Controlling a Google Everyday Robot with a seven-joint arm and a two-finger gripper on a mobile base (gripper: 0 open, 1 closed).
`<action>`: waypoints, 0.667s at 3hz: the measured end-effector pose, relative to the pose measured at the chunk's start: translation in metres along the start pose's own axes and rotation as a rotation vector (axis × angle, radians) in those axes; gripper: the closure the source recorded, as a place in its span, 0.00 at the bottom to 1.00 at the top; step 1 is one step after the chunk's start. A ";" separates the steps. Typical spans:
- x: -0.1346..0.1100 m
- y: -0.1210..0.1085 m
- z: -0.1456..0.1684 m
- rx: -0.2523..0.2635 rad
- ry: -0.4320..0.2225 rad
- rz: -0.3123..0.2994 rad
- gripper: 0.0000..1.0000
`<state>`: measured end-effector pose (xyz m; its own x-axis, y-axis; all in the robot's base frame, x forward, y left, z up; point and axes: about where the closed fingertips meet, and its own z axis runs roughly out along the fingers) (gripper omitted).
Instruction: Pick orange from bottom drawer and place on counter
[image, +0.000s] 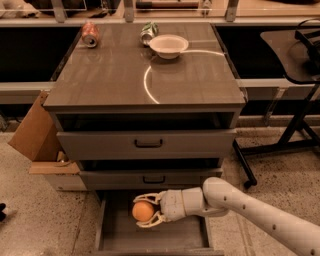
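The bottom drawer (160, 239) is pulled out at the foot of the cabinet, showing its plain grey inside. The orange (142, 212) sits just above the drawer's back part, between the white fingers (148, 198) of my gripper (140, 211). One finger curves over the fruit and one under it, shut on it. My arm comes in from the lower right. The counter (110, 75) is the glossy grey-brown top above, crossed by a thin curved white line.
On the counter's far side stand a white bowl (169, 46), a crushed reddish can (90, 34) and a greenish can (148, 31). Both upper drawers stick out slightly over the bottom one. A cardboard box (35, 132) leans at the left. A black stand (290, 145) is at the right.
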<state>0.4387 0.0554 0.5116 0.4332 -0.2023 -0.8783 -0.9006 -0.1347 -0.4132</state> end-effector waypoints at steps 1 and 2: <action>-0.046 -0.029 -0.016 0.026 0.004 0.006 1.00; -0.118 -0.073 -0.032 0.041 0.041 0.026 1.00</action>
<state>0.4540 0.0583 0.6530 0.4104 -0.2453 -0.8783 -0.9117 -0.0891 -0.4011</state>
